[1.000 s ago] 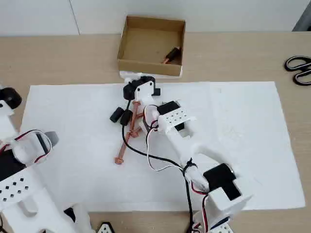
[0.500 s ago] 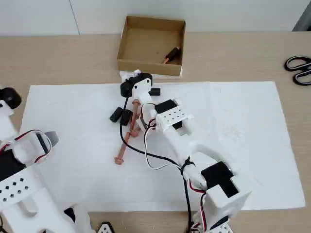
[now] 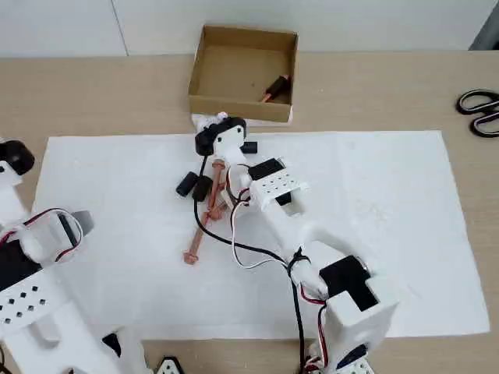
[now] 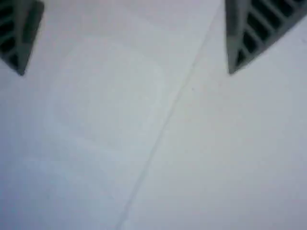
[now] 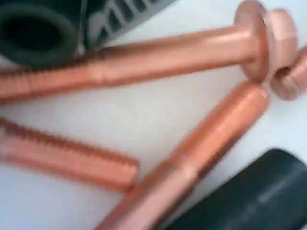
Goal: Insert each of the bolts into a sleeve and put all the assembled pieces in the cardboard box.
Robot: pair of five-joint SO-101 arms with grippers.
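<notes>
right end effector (image 3: 221, 156): low over the bolts (image 3: 209, 204) on the white sheet (image 3: 390, 202), near the cardboard box (image 3: 204, 70); can't tell how far open I am or whether I hold anything
left end effector (image 4: 132, 43): spread wide, holding nothing, above the sheet
sleeves (image 3: 193, 185): touching the bolt pile
box: one assembled piece (image 3: 274, 87) inside

Open cardboard box (image 3: 204, 74) at twelve o'clock, one sleeved bolt (image 3: 274, 87) lying in its right corner. At centre, copper bolts (image 3: 199, 234) cross in a loose heap. Two black sleeves (image 3: 185, 185) lie at their nine o'clock, with perhaps one more sleeve (image 3: 249, 147) at one o'clock.
</notes>
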